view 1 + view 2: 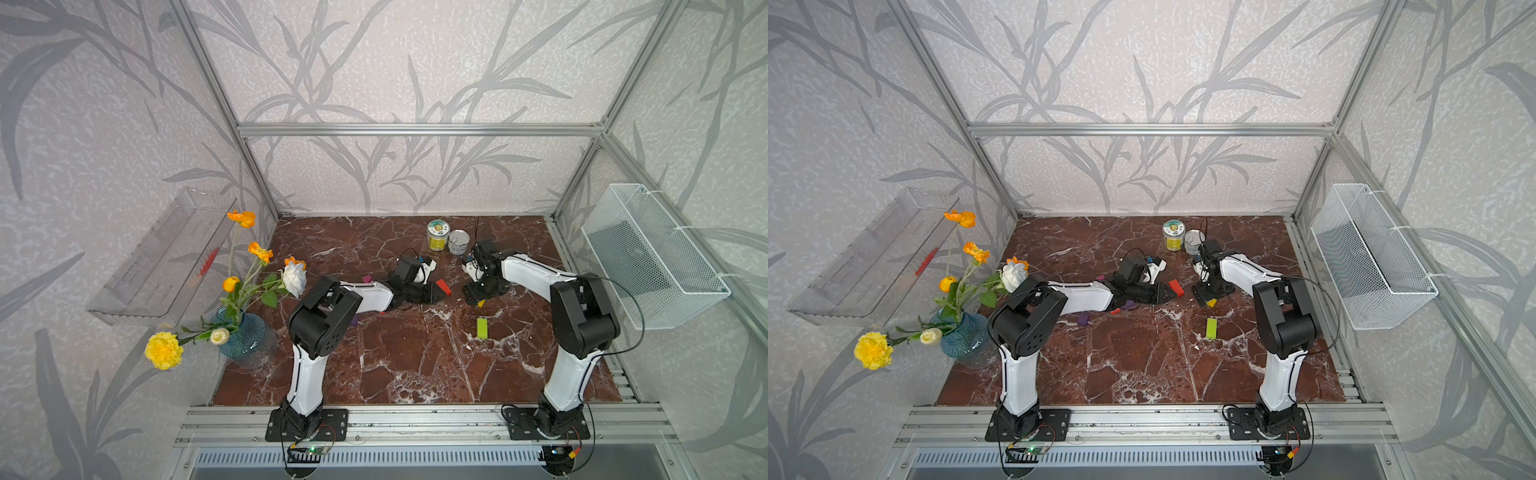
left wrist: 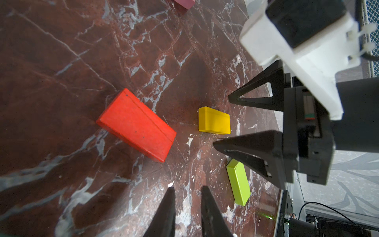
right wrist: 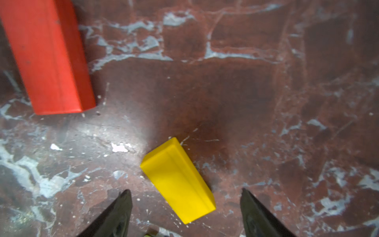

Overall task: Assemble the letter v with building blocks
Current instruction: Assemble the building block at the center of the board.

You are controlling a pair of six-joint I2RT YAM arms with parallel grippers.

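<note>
Loose building blocks lie on the marble table (image 1: 415, 365). A red block (image 1: 443, 286) (image 2: 136, 125) lies just ahead of my left gripper (image 2: 188, 187), whose fingers stand slightly apart with nothing between them. A yellow block (image 3: 178, 180) (image 1: 481, 303) lies flat on the table under my right gripper (image 3: 185, 191), between its wide-open fingers without touching either. A lime green block (image 1: 482, 328) (image 2: 239, 182) lies nearer the front. A magenta block (image 1: 1100, 277) and purple blocks (image 1: 1084, 319) sit by the left arm. The letter v is out of view.
Two round tin cans (image 1: 438, 235) (image 1: 459, 242) stand at the back, close behind the right arm. A blue vase with flowers (image 1: 245, 336) stands at the left edge. A wire basket (image 1: 652, 253) hangs on the right wall and a clear shelf (image 1: 166, 257) on the left.
</note>
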